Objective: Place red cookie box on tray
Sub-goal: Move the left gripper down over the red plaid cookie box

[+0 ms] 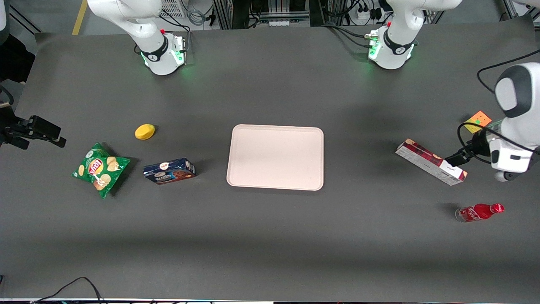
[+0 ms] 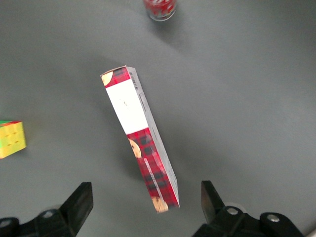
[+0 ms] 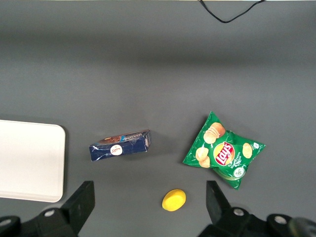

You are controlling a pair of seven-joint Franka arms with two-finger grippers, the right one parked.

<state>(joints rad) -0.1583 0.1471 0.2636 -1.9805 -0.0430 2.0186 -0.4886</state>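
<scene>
The red cookie box (image 1: 430, 161) lies on the dark table toward the working arm's end, well apart from the tray (image 1: 275, 156) at the table's middle. In the left wrist view the box (image 2: 140, 139) shows its red plaid and white panels, lying slantwise. My gripper (image 2: 147, 200) hangs above the box's plaid end, open, its two black fingers (image 2: 79, 202) standing wide on either side of that end without touching it. In the front view the gripper (image 1: 457, 159) sits over the box's end nearest the arm. The tray holds nothing.
A red soda bottle (image 1: 479, 212) lies nearer the front camera than the box. A coloured cube (image 1: 479, 120) sits farther back, beside the arm. Toward the parked arm's end lie a dark blue cookie box (image 1: 169, 171), a green chip bag (image 1: 100, 169) and a yellow lemon-like object (image 1: 144, 131).
</scene>
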